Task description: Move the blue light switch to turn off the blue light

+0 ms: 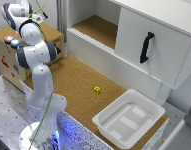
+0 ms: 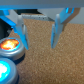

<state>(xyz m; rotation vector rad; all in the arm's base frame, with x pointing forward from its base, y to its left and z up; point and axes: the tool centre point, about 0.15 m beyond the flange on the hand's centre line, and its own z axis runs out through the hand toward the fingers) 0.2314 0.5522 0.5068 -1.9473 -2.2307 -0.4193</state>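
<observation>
In the wrist view my gripper (image 2: 39, 32) is open, its two pale fingers (image 2: 57, 30) hanging over a cork-like surface with nothing between them. Off to one side of the fingers sits the blue light (image 2: 5, 70), a round dome glowing cyan, and beside it a dome glowing orange-red (image 2: 10, 46). In the exterior view the blue light (image 1: 15, 43) and the reddish dome (image 1: 8, 38) sit on top of a wooden box (image 1: 5, 60) at the exterior view's left. The arm's hand is above them and its fingers cannot be made out there. The blue light switch cannot be made out in either view.
A cork tabletop (image 1: 75, 75) carries a small yellow cube (image 1: 97, 89) and a white plastic tub (image 1: 129, 119) near the front. Behind stands a white cabinet with an open shelf (image 1: 97, 27) and a door with a black handle (image 1: 146, 47).
</observation>
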